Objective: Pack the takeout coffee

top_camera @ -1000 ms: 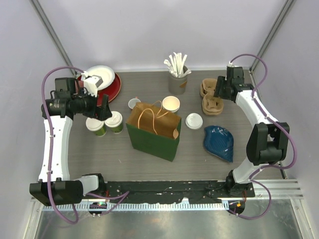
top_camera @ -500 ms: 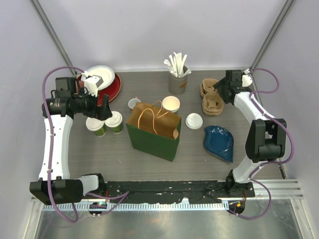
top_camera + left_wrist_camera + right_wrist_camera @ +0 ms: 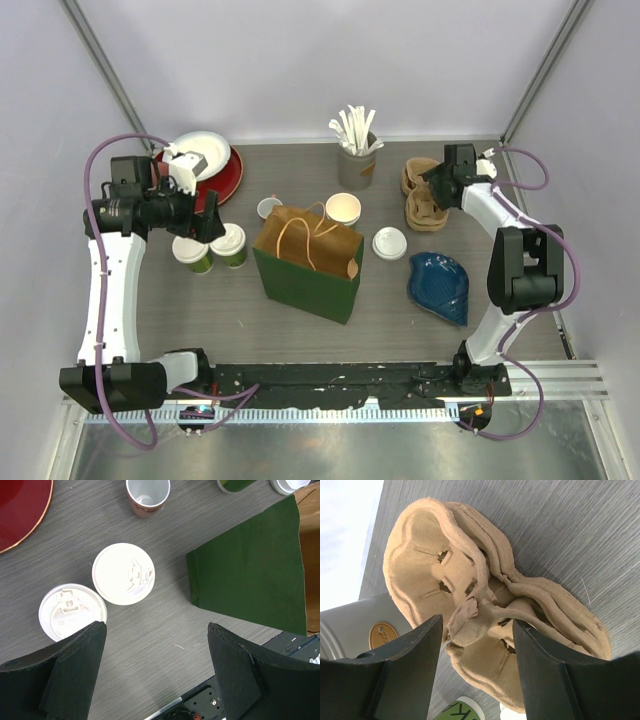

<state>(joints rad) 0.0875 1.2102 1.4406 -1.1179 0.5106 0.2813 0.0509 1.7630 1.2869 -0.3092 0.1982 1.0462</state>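
Two green takeout coffee cups with white lids (image 3: 229,245) (image 3: 192,252) stand at the left, seen from above in the left wrist view (image 3: 123,573) (image 3: 72,611). My left gripper (image 3: 205,218) (image 3: 156,626) hovers over them, open and empty. A third green cup (image 3: 343,208) (image 3: 460,712), lidless with a cream inside, stands behind the green paper bag (image 3: 308,262) (image 3: 250,575). A loose white lid (image 3: 389,243) lies right of the bag. My right gripper (image 3: 432,184) (image 3: 477,621) is open at the stack of cardboard cup carriers (image 3: 420,196) (image 3: 485,605), its fingers on either side of the top carrier's centre ridge.
A small red-and-white cup (image 3: 269,208) (image 3: 148,495) stands left of the bag. A red plate with white dishes (image 3: 222,172) sits at the back left. A grey holder of stirrers (image 3: 356,165) (image 3: 355,625) stands at the back. A blue dish (image 3: 440,287) lies front right.
The right arm has swung its wrist in and moved the gripper left onto the carrier stack. The left arm and the cups have not moved.
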